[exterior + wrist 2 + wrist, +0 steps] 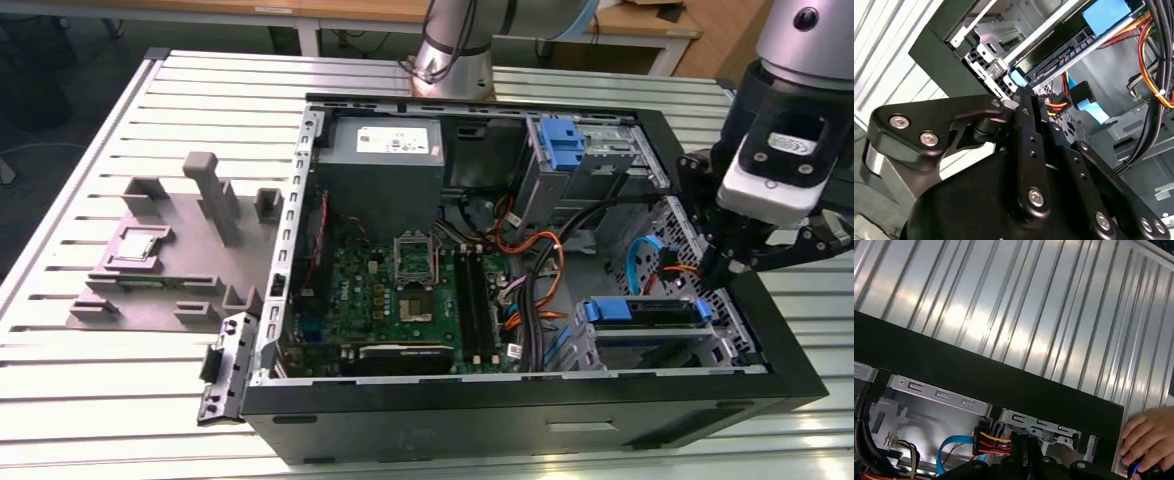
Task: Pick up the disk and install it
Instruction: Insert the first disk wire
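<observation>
Ribbed metal table [107, 390] under computer case [534, 410]

A ribbed metal table [120, 400] carries 1 open computer case [534, 410] beneath the jaws and 1 grey fixture [180, 250] well away from them.

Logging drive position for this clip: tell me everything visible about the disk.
The disk sits inside the open computer case, in the drive bay at the exterior view's lower right. Its blue plastic carrier faces up, lying roughly level over a dark body. In the second wrist view its edge runs diagonally in the metal cage. The gripper hangs just beside it.
</observation>
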Action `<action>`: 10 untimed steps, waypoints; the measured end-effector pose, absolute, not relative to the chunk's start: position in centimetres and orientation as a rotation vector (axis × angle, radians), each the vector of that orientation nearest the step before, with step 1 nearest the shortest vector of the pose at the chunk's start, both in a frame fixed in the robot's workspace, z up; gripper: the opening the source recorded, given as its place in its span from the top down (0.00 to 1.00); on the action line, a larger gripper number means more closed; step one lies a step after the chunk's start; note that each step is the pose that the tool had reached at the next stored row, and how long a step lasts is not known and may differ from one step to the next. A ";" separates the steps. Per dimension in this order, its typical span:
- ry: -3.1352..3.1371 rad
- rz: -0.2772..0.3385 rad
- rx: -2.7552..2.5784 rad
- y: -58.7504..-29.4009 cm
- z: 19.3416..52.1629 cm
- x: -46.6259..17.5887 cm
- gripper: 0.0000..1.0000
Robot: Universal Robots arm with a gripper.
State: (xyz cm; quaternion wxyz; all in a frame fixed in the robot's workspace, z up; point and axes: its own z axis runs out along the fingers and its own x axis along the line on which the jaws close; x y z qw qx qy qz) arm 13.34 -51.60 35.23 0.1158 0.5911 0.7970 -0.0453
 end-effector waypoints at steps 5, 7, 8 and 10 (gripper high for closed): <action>2.265 -0.147 1.827 -51.6 35.2 13.3 0.83; 2.242 -0.151 1.857 -51.6 35.2 13.3 0.83; 2.227 -0.154 1.875 -51.5 35.2 13.3 0.83; 2.204 -0.158 1.904 -51.5 35.2 13.3 0.83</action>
